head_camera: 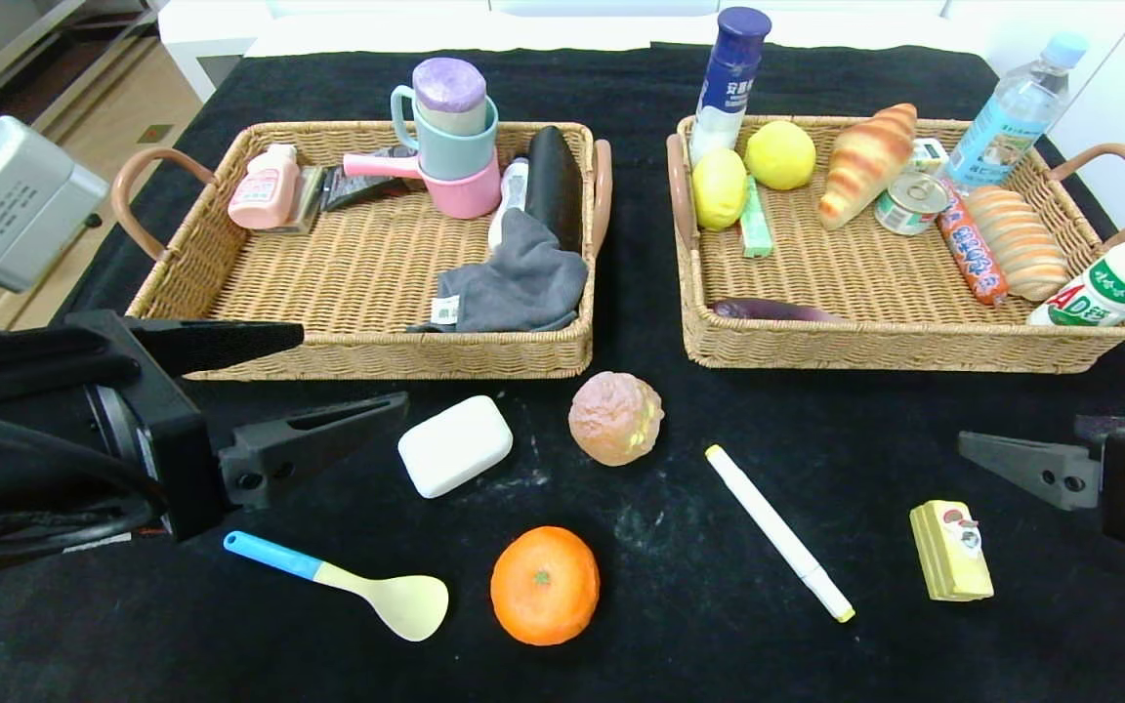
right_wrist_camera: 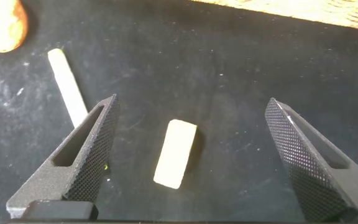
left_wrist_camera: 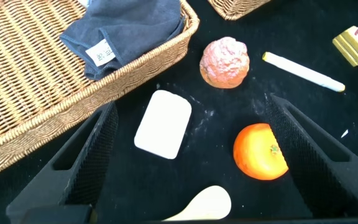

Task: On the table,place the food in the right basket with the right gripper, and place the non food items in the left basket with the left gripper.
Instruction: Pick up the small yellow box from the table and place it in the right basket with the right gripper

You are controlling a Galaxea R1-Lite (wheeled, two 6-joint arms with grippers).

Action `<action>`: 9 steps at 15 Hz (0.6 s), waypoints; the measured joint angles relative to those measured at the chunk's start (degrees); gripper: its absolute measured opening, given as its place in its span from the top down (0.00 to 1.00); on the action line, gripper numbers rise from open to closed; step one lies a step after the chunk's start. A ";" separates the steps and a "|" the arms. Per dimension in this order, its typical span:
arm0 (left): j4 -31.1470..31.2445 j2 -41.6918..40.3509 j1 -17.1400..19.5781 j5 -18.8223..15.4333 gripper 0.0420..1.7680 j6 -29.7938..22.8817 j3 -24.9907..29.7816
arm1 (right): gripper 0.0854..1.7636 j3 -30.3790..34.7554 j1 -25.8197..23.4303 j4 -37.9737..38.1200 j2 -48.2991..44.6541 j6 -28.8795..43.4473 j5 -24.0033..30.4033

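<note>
On the black table lie a white soap block, a pink crinkled bun, an orange, a blue-handled spoon, a white marker pen and a small yellow box. My left gripper hovers open at the left. The left wrist view shows the soap and orange between its fingers. My right gripper hangs open at the right edge, above the yellow box. Neither gripper holds anything.
The left wicker basket holds cups, a grey cloth, a pink bottle and a black case. The right wicker basket holds lemons, breads, a can, a sausage and bottles. A dark gap of table runs between the baskets.
</note>
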 joint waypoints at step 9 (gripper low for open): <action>0.05 -0.30 0.00 -0.11 0.03 0.00 0.09 | 0.03 -0.55 1.07 4.38 2.13 0.15 -0.09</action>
